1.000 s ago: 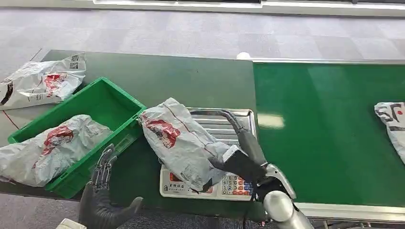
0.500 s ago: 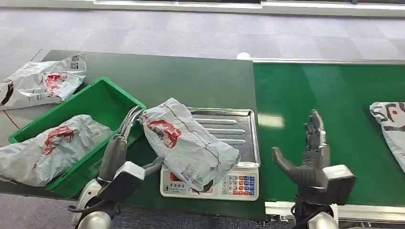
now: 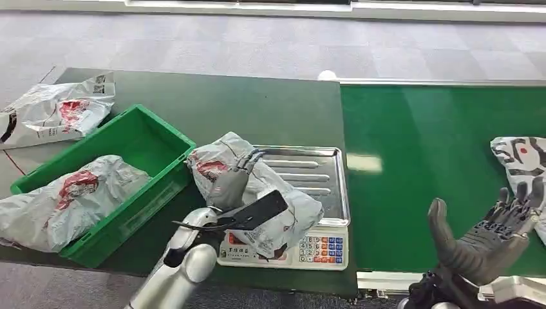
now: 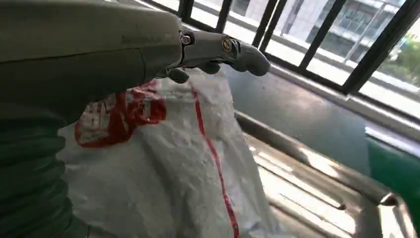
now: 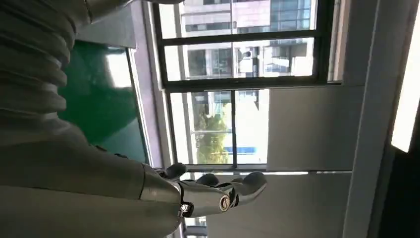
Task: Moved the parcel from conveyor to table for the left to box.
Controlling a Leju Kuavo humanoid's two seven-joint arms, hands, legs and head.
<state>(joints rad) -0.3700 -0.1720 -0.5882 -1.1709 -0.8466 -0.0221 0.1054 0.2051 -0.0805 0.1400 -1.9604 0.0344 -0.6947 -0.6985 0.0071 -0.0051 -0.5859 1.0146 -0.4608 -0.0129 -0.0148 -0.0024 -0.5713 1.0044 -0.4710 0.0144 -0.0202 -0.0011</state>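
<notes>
Grey parcel (image 3: 257, 193) partly hidden — left hand (image 3: 233, 182) over it.

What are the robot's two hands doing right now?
Left hand: on the parcel lying on the scale; whether it grips cannot be told.
Right hand: open, holding nothing.

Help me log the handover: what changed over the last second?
The right hand moved off the parcel on the scale and drew back, open, over the conveyor. The left hand moved from beside the green bin onto that parcel; no grasp visible yet. A parcel on the belt crept inward. Scale, bin, other parcels unchanged.
</notes>
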